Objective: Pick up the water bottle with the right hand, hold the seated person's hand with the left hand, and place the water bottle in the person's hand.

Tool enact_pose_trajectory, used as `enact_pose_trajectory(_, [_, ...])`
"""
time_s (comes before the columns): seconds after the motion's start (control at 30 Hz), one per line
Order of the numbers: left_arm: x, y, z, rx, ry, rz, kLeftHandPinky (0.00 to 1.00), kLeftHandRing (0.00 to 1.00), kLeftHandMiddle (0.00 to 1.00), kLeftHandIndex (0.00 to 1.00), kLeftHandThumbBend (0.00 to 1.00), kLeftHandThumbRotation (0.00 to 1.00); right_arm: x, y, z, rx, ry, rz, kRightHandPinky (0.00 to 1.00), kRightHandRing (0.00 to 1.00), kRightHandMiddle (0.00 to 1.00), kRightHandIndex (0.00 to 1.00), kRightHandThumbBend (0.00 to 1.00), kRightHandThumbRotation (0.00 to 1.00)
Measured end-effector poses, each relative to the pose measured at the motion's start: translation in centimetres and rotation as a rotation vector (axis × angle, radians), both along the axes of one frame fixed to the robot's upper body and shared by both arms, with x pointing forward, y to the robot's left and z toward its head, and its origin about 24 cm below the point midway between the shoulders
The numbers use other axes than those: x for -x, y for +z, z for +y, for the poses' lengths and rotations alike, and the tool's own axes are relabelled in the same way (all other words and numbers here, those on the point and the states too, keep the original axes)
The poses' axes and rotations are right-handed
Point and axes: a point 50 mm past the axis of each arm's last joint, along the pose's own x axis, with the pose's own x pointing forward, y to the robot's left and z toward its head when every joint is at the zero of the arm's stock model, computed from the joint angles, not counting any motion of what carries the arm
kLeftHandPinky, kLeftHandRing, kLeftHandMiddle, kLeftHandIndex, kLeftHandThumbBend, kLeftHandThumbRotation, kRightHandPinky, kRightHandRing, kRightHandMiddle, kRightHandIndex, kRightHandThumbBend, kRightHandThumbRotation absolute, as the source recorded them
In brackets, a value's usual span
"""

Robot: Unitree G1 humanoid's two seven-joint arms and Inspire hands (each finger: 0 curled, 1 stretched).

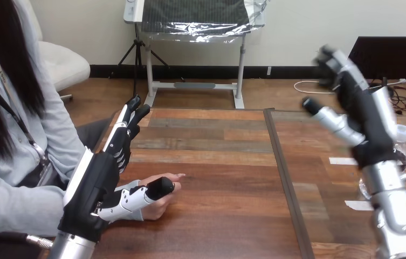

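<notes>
The head camera looks forward and down across the table (217, 178), apparently from close.

The left hand (95, 183) and right hand (365, 116) showed smooth black and white plastic, their forearms (400, 216) silvery metal. The table (217, 162) was grained brown wood, faintly shiny.

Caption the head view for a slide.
Left hand open, thumb over the person's hand; right hand raised open beside the water bottle.

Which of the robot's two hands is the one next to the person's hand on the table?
The left hand, its thumb over the person's hand; the right hand is raised, far off at the view's right.
</notes>
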Motion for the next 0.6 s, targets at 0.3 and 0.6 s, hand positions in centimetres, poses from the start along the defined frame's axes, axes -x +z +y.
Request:
enact_pose_trajectory(0.3, [0.0,0.0,0.0,0.000,-0.001,0.000,1.00,1.00,1.00,1.00,1.00,0.56,-0.5,1.9,-1.7,0.025,-0.061,-0.057,0.96,0.94,0.90,0.93,1.00,0.58])
enact_pose_trajectory(0.6, [0.0,0.0,0.0,-0.002,-0.006,0.001,0.99,1.00,1.00,1.00,1.00,0.55,-0.9,3.4,-3.0,0.058,-0.128,-0.103,0.97,0.94,0.89,0.92,1.00,0.56])
